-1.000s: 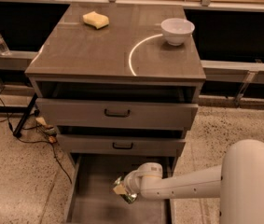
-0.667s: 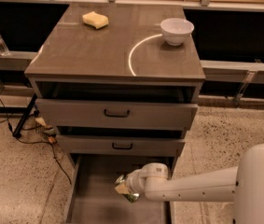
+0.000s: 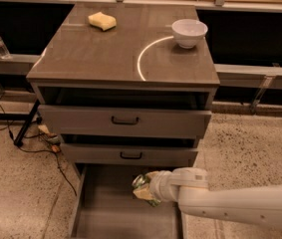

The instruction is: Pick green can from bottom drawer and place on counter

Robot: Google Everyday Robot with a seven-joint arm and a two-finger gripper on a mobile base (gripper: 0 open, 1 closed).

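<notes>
The green can [image 3: 141, 184] is tilted, its silver top facing up and left, held over the pulled-out bottom drawer [image 3: 105, 218]. My gripper [image 3: 148, 188] reaches in from the right on a white arm and is shut on the can, above the right middle of the drawer's grey floor. The counter [image 3: 100, 49] is the glossy grey-brown top of the cabinet, with a curved white reflection.
A white bowl [image 3: 189, 32] stands at the counter's back right and a yellow sponge [image 3: 102, 20] at its back left. The two upper drawers with black handles [image 3: 124, 120] stand slightly open. Cables lie on the speckled floor at the left [image 3: 36, 143].
The gripper with the can has risen clearly and moved slightly towards the middle drawer's front. The white arm has pulled further right in view.
</notes>
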